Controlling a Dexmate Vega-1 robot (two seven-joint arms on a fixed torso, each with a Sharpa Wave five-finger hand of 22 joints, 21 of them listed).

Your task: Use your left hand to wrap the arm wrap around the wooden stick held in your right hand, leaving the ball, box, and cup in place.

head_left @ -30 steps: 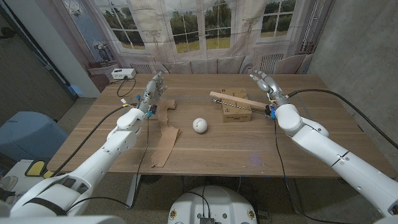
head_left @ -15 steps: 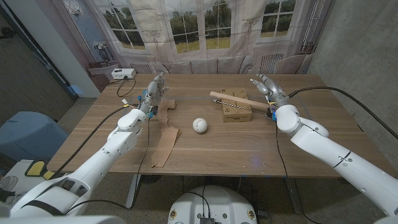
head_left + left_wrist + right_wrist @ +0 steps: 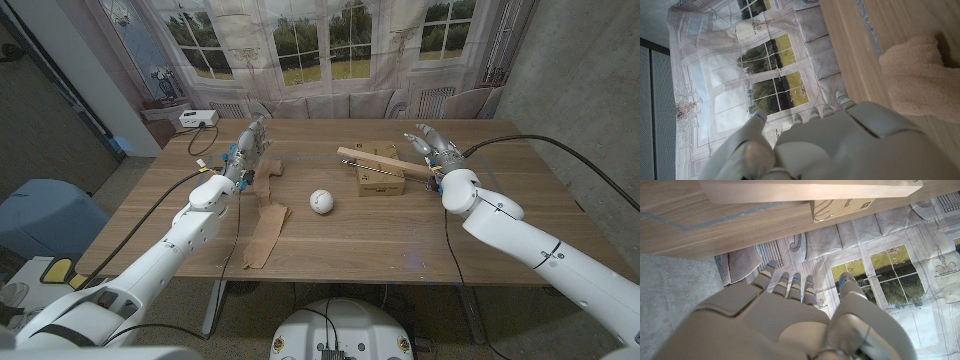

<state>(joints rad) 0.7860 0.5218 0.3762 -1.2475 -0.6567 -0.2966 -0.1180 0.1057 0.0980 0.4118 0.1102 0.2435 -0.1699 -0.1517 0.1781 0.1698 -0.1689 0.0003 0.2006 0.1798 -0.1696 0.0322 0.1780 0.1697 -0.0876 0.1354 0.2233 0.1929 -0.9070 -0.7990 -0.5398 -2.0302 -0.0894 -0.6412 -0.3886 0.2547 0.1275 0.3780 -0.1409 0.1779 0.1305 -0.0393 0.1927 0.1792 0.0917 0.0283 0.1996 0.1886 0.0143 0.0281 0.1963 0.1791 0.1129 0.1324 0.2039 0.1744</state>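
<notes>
Wrap (image 3: 265, 218) lies loose on the tabletop (image 3: 350, 230), a long tan strip running from just beside our left hand (image 3: 248, 148) back along our left forearm toward the near edge; in the left wrist view its fuzzy end (image 3: 920, 75) sits on the wood close to the back of that hand (image 3: 850, 140). We hold nothing with the left hand: its fingers are apart and reach up above the far left part of the tabletop, beside the wrap's far end.

Our right hand (image 3: 432, 145) is likewise empty, fingers spread and raised, just beyond the right end of the stick (image 3: 385, 162). We see the stick lying across the top of the cardboard box (image 3: 380, 176), its right end near our right wrist, its left end jutting past the box toward our left hand. The right wrist view shows our spread right hand (image 3: 790, 315) with the stick (image 3: 810, 190) and box (image 3: 842, 207) in front of the fingertips, apart from them.

Between our two hands, nearer us than the box, the white ball (image 3: 320, 201) rests on the wood, clear of both wrap and box
</notes>
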